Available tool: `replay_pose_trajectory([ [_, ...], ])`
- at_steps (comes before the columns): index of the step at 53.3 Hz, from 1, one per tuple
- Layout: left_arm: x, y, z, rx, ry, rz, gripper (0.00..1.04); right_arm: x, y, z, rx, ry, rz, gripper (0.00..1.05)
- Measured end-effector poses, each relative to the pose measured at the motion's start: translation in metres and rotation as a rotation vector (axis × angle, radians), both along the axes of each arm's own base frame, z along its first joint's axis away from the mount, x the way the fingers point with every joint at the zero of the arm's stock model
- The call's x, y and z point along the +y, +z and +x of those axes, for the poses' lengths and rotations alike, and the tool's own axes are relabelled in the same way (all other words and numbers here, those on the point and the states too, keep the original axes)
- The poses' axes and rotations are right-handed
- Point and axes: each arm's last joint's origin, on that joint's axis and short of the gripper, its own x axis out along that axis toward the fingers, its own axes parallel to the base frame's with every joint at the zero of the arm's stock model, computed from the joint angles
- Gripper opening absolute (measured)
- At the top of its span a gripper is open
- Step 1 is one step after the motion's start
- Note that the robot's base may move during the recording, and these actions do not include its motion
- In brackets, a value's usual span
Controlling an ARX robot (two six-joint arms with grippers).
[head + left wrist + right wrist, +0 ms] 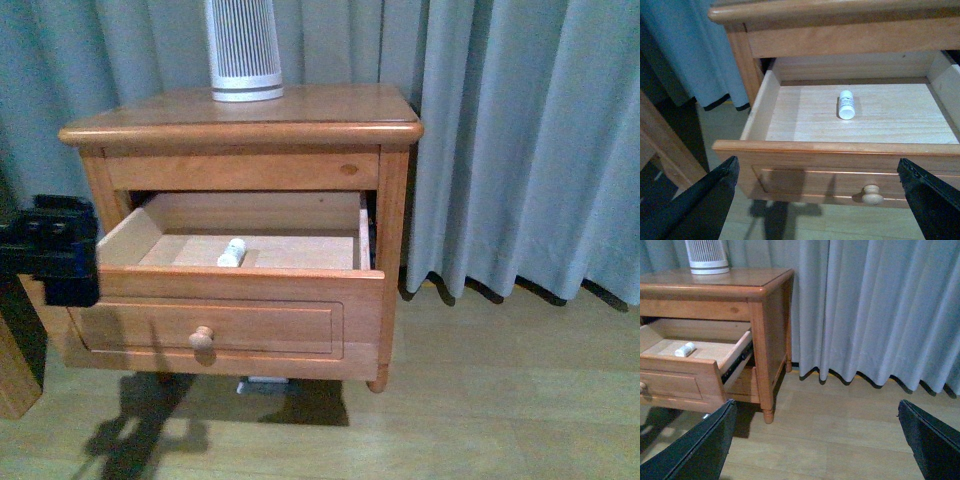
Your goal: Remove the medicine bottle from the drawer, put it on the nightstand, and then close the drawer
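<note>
Inside drawer (pixel 240 285), medicine bottle (pixel 846 105) lies on its side at 3 o'clock of released left hand (pixel 816 162), front view; best clear drawer front, then straddle bottle crosswise.

Nightstand (pixel 330 105): orange-brown wood, visible grain, one dark knot on the rail. Drawer (pixel 260 328): same orange-brown front, pale cream interior. Bottle (pixel 232 252): plain white. Ribbed cylinder (pixel 243 45): white with grey vertical stripes. Curtain (pixel 520 140): uniform grey-blue. Floor (pixel 500 400): light tan planks.

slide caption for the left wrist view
Open left tool facing the open orange-brown wooden drawer, tiny white plastic bottle lying inside
</note>
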Motion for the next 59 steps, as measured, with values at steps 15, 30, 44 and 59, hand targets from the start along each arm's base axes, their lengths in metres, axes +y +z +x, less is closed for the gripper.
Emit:
replay_pose_trajectory([
  [15,0.017,0.045,-0.089,-0.112,0.072,-0.006,0.98,0.000,0.000,0.000,0.000,0.000,0.000,0.98],
  [30,0.018,0.037,-0.150,-0.167,0.099,-0.081,0.97,0.000,0.000,0.000,0.000,0.000,0.000,0.98],
  [44,0.028,-0.019,-0.181,-0.170,0.016,-0.103,0.46,0.000,0.000,0.000,0.000,0.002,0.000,0.98],
  [59,0.041,-0.018,-0.182,-0.183,-0.006,-0.110,0.03,0.000,0.000,0.000,0.000,0.000,0.000,0.98],
])
